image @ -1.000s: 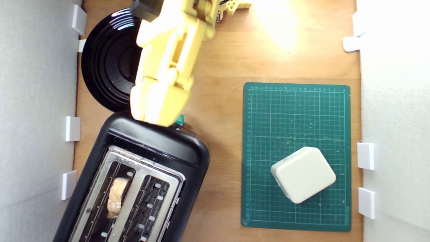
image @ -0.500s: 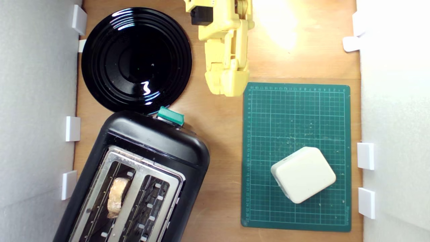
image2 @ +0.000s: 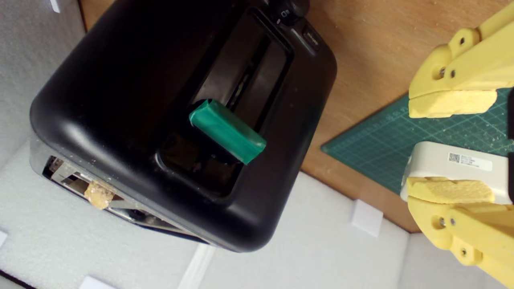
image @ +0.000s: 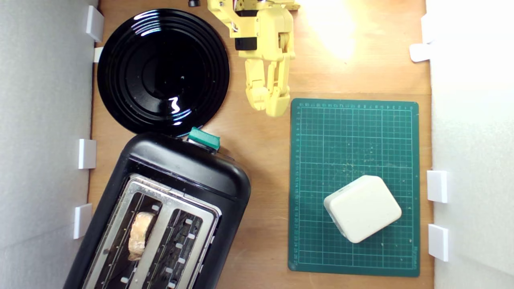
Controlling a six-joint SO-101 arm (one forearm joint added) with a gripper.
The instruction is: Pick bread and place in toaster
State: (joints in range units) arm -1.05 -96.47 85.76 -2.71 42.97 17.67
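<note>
While the bread (image: 139,236) sits in the toaster (image: 168,208), seemingly upright: gripper (image: 268,105) empty, jaws apart, beside the mat (image: 355,136).

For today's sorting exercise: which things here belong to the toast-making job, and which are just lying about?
Job: bread, in the toaster slot; lever; end effector, open and empty.
Lying about: black plate; green mat; white block.

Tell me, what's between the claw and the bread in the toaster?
In the exterior view, bare wooden table, then the toaster body with its teal lever, lie between the claw and the bread.
</note>
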